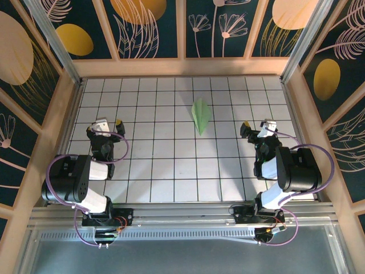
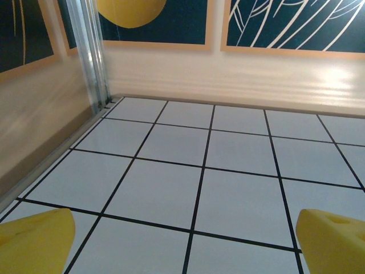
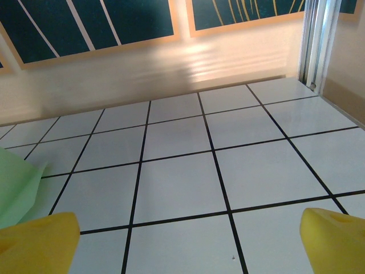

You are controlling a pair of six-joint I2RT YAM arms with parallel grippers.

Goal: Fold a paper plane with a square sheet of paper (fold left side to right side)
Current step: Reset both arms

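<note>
The square sheet of paper lies folded into a narrow pale green paper plane (image 1: 201, 116) with a centre crease, on the white grid floor slightly behind the middle, its point towards the near side. A corner of the paper plane (image 3: 17, 188) shows at the left edge of the right wrist view. My left gripper (image 1: 108, 122) rests at the left, open, its yellow fingertips (image 2: 34, 240) wide apart over bare tiles. At the right my right gripper (image 1: 256, 123) is open too, with nothing between its yellow fingertips (image 3: 336, 237). Both grippers are well apart from the paper.
The white tiled floor (image 1: 171, 165) is boxed in by wooden walls with dark floral panels (image 1: 148, 28). Metal corner posts (image 2: 91, 57) stand at the back corners. The arm bases (image 1: 97, 217) sit on a rail at the near edge.
</note>
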